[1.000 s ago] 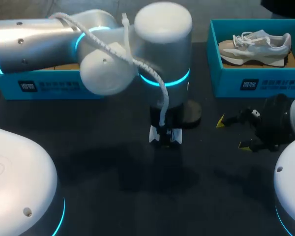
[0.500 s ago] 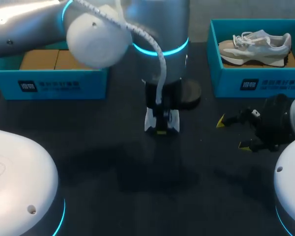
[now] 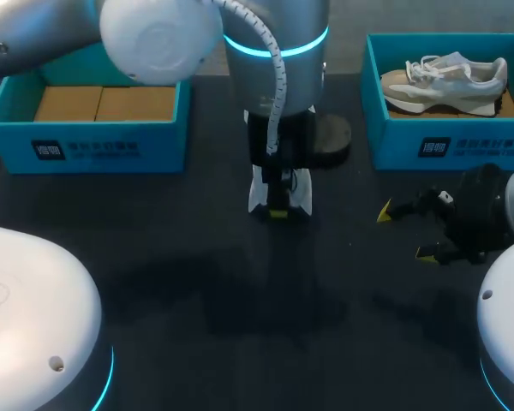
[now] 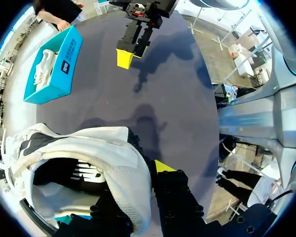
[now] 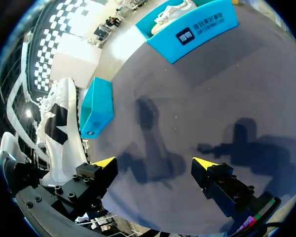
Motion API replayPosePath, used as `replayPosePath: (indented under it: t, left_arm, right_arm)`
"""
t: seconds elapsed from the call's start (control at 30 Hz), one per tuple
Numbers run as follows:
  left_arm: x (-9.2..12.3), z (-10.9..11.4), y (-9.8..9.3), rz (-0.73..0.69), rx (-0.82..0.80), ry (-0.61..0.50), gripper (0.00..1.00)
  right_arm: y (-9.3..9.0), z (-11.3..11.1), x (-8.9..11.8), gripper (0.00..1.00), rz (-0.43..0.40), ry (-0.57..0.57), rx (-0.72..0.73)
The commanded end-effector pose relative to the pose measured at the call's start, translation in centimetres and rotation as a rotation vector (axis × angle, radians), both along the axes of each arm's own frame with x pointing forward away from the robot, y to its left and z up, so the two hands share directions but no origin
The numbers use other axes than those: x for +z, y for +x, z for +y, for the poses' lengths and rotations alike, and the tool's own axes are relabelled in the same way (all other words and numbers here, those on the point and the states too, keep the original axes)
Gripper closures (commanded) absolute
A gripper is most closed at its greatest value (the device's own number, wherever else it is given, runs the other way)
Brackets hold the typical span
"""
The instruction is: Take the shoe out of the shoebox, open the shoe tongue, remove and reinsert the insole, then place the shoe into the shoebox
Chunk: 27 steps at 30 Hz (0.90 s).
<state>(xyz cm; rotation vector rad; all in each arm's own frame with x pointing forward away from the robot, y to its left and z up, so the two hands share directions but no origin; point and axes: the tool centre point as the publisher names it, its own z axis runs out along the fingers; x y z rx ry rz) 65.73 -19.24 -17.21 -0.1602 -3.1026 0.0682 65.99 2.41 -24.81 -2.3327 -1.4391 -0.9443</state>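
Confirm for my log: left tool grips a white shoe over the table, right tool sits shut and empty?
One error: the right tool is open and empty, not shut, as the right wrist view shows. The left tool does grip the white shoe.

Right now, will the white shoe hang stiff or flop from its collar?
The white shoe likely sags some: the left gripper pinches only its soft padded collar. Its textured upper looks light and pliable. Hanging by one edge, it may swing.

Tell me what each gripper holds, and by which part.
The left gripper pinches the white shoe by the rim of its opening; the right gripper is open and empty.
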Motion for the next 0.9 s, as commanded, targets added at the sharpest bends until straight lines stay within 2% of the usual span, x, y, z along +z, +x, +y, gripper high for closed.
replayPosePath:
  t: [0.03, 0.53, 0.7, 0.9]
  left_arm:
    - [0.1, 0.1, 0.0, -0.001, 0.0, -0.002, 1.0]
    - [0.3, 0.3, 0.0, -0.008, -0.005, -0.005, 1.0]
    - [0.9, 1.6, 0.8, -0.022, -0.007, -0.008, 1.0]
    - [1.5, 4.6, 2.5, -0.015, -0.002, 0.001, 1.0]
  right_arm:
    - [-0.2, 0.1, 0.1, 0.0, 0.001, -0.005, -0.004]
    - [-0.2, 0.1, 0.1, 0.0, 0.001, -0.005, -0.004]
    - [-0.2, 0.1, 0.1, 0.0, 0.001, -0.005, -0.004]
    - [-0.2, 0.1, 0.1, 0.0, 0.001, -0.005, -0.004]
